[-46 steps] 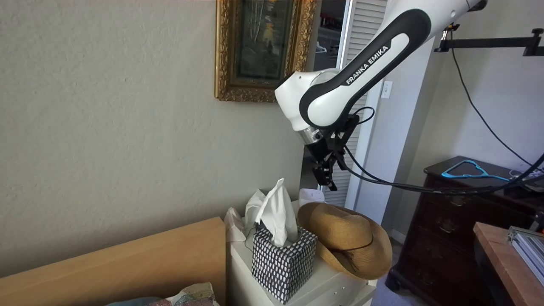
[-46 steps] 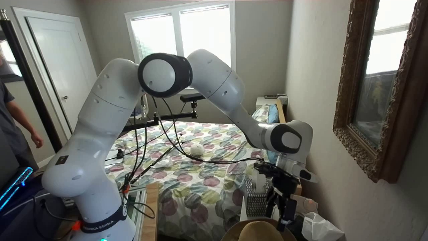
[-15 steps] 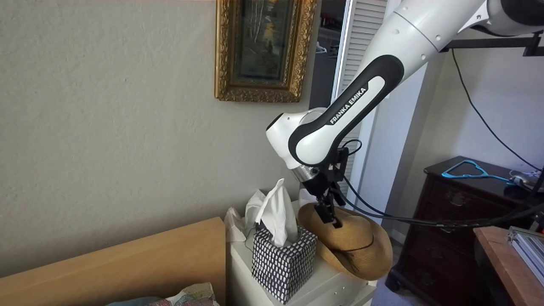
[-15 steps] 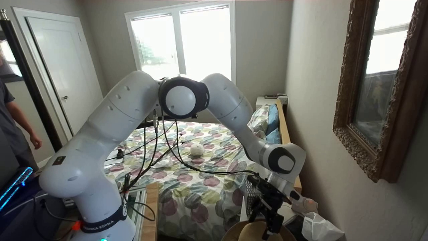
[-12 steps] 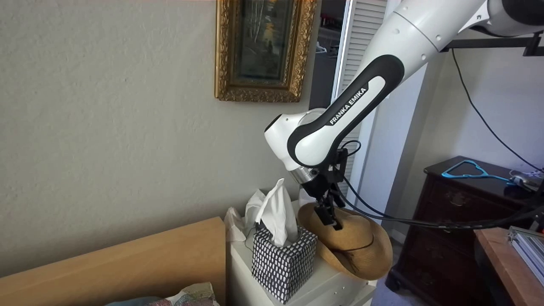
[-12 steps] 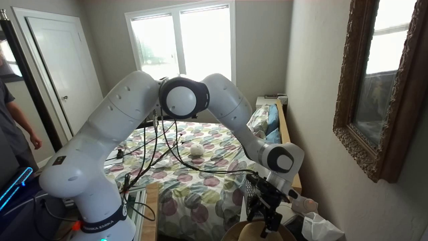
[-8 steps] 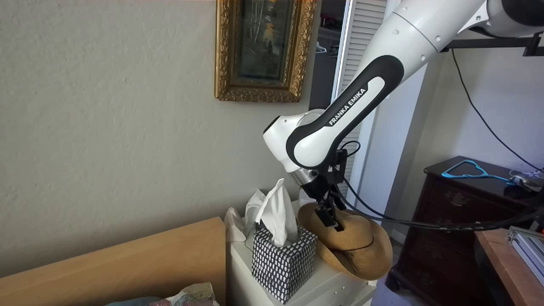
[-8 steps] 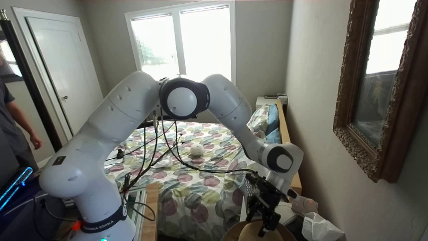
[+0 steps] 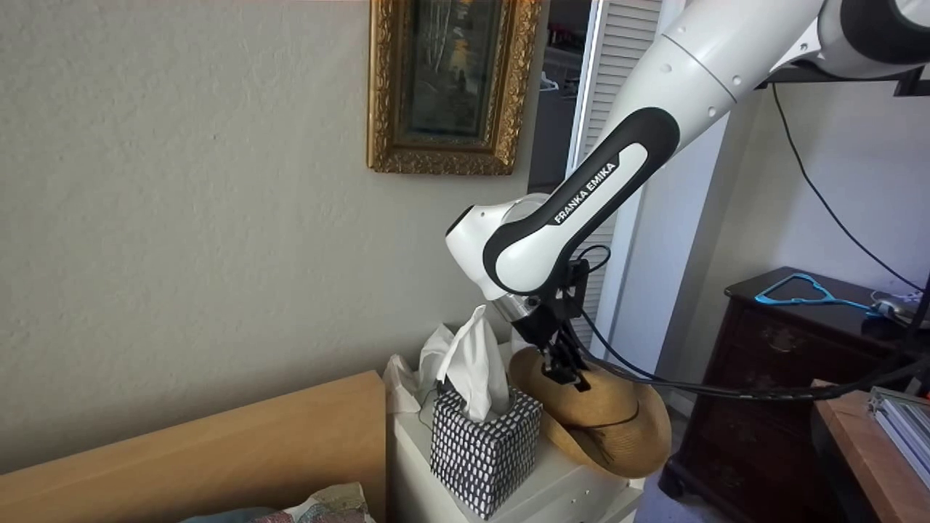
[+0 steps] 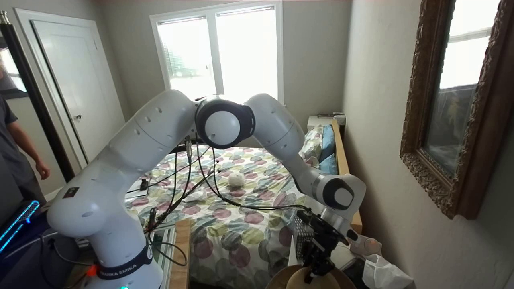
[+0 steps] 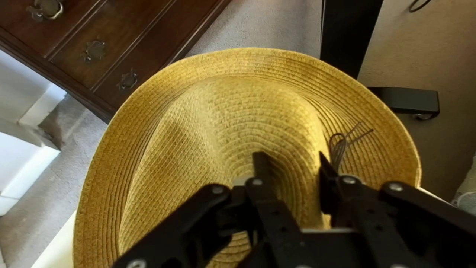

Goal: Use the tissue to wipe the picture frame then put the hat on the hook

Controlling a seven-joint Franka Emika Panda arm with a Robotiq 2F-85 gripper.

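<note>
— Where is our hat [image 11: 238,123]?
— On the white cabinet [image 9: 556,468]. Our gripper [image 11: 291,158] is at the crown, fingers apart; whether pinching, we cannot see.
— If we catch little straw, it may slip.

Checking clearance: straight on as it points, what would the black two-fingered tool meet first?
Likely the rounded crown of the tan woven straw hat; depth is unclear, so the tool may be touching it.

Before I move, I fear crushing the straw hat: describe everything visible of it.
The hat is tan, woven like straw, with a wide brim, dented crown and thin dark cord. It sits crown up on the white cabinet, brim overhanging. The gripper straddles a crown ridge; whether it grips is unclear.
</note>
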